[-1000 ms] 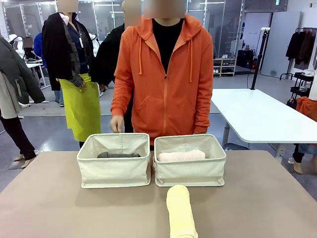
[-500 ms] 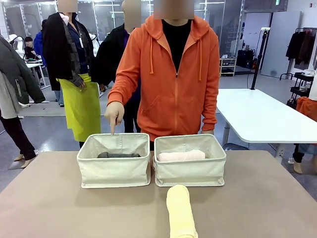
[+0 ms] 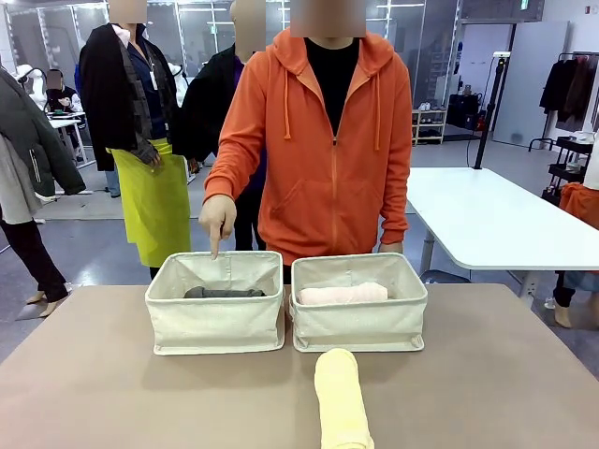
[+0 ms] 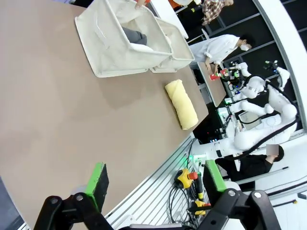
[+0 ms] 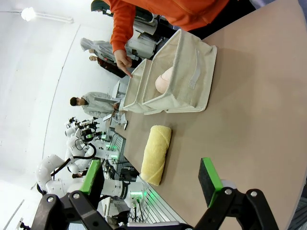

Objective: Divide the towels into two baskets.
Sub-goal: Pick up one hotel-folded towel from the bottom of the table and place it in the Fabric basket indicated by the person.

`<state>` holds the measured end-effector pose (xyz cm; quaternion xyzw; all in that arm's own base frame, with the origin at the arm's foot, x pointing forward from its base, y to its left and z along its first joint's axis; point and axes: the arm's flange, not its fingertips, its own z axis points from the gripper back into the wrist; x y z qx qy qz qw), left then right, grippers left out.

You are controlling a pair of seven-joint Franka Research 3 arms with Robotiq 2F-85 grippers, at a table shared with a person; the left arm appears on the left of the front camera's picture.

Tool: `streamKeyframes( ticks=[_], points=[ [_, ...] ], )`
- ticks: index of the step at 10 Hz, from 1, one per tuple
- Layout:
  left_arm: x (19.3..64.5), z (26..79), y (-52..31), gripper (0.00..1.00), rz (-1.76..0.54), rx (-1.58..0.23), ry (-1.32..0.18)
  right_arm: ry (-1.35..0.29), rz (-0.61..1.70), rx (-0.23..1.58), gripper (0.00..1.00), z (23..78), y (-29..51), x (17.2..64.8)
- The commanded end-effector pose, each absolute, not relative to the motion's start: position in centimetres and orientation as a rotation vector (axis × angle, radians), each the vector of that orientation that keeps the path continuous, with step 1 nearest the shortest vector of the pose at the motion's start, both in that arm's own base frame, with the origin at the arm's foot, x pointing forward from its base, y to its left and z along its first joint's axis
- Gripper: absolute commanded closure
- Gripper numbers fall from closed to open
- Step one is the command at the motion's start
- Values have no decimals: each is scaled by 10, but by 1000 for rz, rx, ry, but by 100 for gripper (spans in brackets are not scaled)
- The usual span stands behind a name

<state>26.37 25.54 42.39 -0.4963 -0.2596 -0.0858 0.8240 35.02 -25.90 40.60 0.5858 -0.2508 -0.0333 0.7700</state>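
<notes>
Both sets of jaws stood wide apart and held nothing. Seen from its own wrist, my left gripper [image 4: 156, 182] hung above the near edge of the table [image 4: 72, 120], green pads spread, well clear of any towel. My right gripper [image 5: 151, 179] hung likewise over the near edge, pads parted, nothing between them.

Two cream baskets stood side by side at the far side of the table, walls touching or nearly so. The left basket [image 3: 215, 323] contained the dark grey towel [image 3: 225, 293], lying low along its length. The right basket [image 3: 358, 323] contained the pale pink towel [image 3: 343, 294], lying across it, its top near rim height. The pale yellow towel [image 3: 342, 400] lay on the bare table in front of the right basket, pointing toward me, near the basket's front wall but apart from it.

A person in an orange hoodie [image 3: 323, 150] stood behind the baskets. The person's hand [image 3: 217, 217] hung over the back rim of the left basket, index finger pointing down into it.

Compared with one second earlier: that hand had been lowered beside the person's hip, behind the left basket, not pointing; it had since risen and extended a finger. Compared with half a second earlier, the pointing pose was nearly unchanged. Towels and baskets had not shifted across the three front views.
</notes>
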Motion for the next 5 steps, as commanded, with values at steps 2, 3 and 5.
streamKeyframes(
  ticks=[2, 3, 5],
  points=[
    [261, 428, 256, 0, -186, -1052, -565, -349, 115, 1221, 0, 405, -174, 392],
    [261, 428, 256, 0, -186, -1052, -565, -260, 180, 1169, 0, 395, -126, 405],
    [261, 428, 256, 0, -186, -1052, -565, -196, 190, 1098, 0, 379, -50, 409]
  ],
)
